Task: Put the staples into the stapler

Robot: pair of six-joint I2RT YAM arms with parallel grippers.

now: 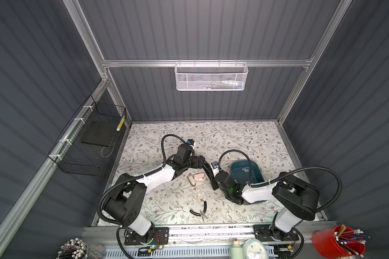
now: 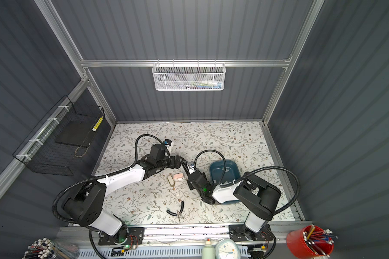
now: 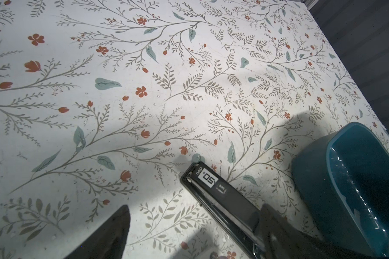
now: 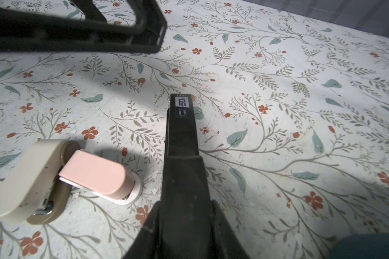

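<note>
The black stapler (image 1: 208, 170) (image 4: 182, 139) lies long and narrow on the floral table, its labelled front end pointing away from my right arm. My right gripper (image 4: 185, 208) (image 1: 213, 179) is shut on the stapler's rear half, one finger pressed against each side. My left gripper (image 3: 193, 235) (image 1: 201, 160) stands open at the stapler's front end, and one of its fingers (image 3: 276, 224) overlaps the stapler (image 3: 220, 197). Small grey strips, the staples (image 1: 243, 170), lie inside the blue tray (image 1: 243, 162); in the wrist views they are not clear.
A pink mini stapler (image 4: 97, 175) and a beige one (image 4: 25, 179) lie touching just left of the black stapler. Black-handled pliers (image 1: 200, 210) rest near the front edge. The blue tray (image 3: 312, 170) sits right of the stapler, partly under my right arm.
</note>
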